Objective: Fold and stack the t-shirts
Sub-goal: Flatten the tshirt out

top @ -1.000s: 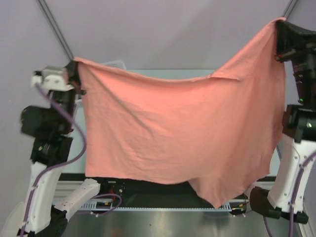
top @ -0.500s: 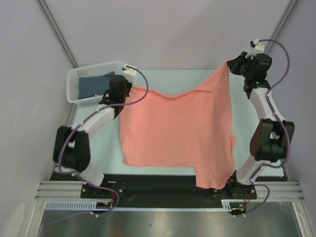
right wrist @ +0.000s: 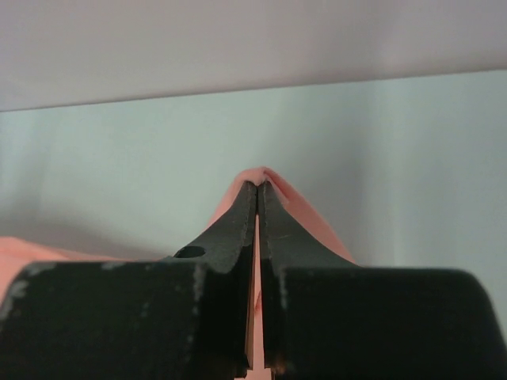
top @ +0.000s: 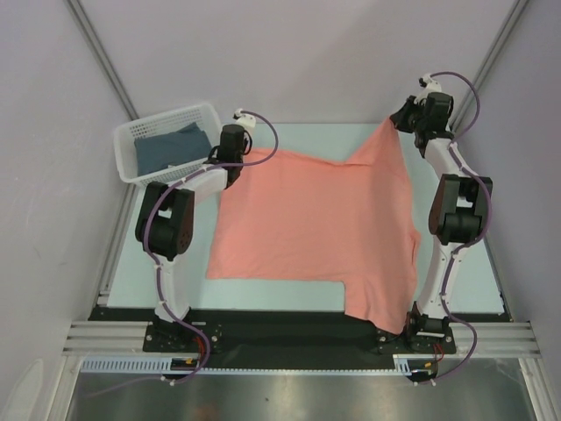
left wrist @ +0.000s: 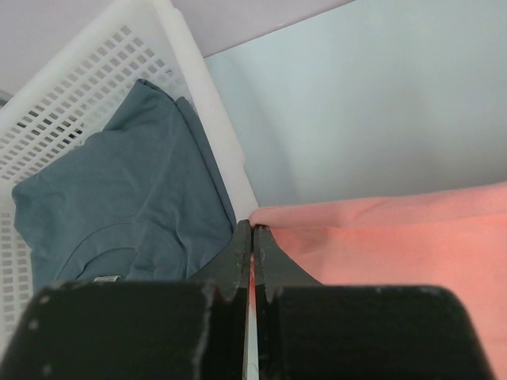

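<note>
- Corners of the pink t-shirt point(top: 316, 219) are clamped in the closed left fingers point(left wrist: 244, 241) and right fingers point(right wrist: 253, 202).
- Cloth between the fingers should be kept taut and lowered evenly onto the bench point(top: 307, 136).

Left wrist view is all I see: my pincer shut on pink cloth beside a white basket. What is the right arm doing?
Observer: The right pincer is shut on the far right edge of the same salmon-pink t-shirt.
Operator: Is the shirt down on the table?
Observer: Mostly; from above it lies spread on the table, peaked up at the right pincer.
Operator: Anything hanging off?
Observer: Yes, a flap at the near right hangs past the table's near edge.
</note>
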Available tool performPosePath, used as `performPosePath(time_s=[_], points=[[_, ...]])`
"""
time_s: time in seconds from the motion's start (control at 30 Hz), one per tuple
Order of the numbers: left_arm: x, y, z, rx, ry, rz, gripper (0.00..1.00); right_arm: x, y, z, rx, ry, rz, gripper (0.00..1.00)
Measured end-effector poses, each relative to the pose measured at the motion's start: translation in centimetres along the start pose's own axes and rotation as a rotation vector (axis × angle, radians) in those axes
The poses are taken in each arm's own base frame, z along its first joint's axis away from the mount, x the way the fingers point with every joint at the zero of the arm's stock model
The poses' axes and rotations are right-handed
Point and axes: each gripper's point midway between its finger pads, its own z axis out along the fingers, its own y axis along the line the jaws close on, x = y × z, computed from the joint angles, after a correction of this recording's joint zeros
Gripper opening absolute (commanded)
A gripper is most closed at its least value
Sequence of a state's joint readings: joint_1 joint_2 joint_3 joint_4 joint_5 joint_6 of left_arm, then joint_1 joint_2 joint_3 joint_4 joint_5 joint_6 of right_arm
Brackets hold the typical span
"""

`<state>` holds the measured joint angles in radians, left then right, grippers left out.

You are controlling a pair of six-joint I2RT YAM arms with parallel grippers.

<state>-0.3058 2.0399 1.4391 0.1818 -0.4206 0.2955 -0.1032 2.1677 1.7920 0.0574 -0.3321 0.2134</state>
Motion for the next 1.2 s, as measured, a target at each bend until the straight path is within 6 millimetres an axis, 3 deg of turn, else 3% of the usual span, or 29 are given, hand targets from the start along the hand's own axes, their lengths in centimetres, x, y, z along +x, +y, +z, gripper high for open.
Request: performPosePath(time_s=[0.2,0.33,0.6,0.83,0.93,1.1,1.2], points=[[0.0,0.2,0.0,-0.011,0.0,-0.008,0.0,-2.7,0.8,-0.3,0.009,-0.029,-0.012,0.0],[0.0,0.0,0.0,0.004,-0.002,0.001,0.0,-2.9,0.9,-1.4,0.063,-0.004,0.026,0.0],[0.3,0.0,-0.4,0.007,0.017,-0.018,0.0,-0.9,2.0,-8.1,0.206,0.148,0.198,0.0],[1.5,0.7,-2.2,0.002,0.08,-0.043,0.0,0.3,3.0,-14.1,0.281,0.244,0.266,0.0],[2.3,0.8,-2.9,0.002,0.117,-0.034,0.0,1.5,3.1,-15.6,0.299,0.287,0.288,0.0],[4.5,0.6,-3.8,0.023,0.193,-0.006,0.0,5.7,2.8,-18.3,0.341,0.398,0.341,0.0],[5.1,0.5,-4.3,0.03,0.224,-0.012,0.0,6.3,2.6,-18.7,0.348,0.419,0.364,0.0]])
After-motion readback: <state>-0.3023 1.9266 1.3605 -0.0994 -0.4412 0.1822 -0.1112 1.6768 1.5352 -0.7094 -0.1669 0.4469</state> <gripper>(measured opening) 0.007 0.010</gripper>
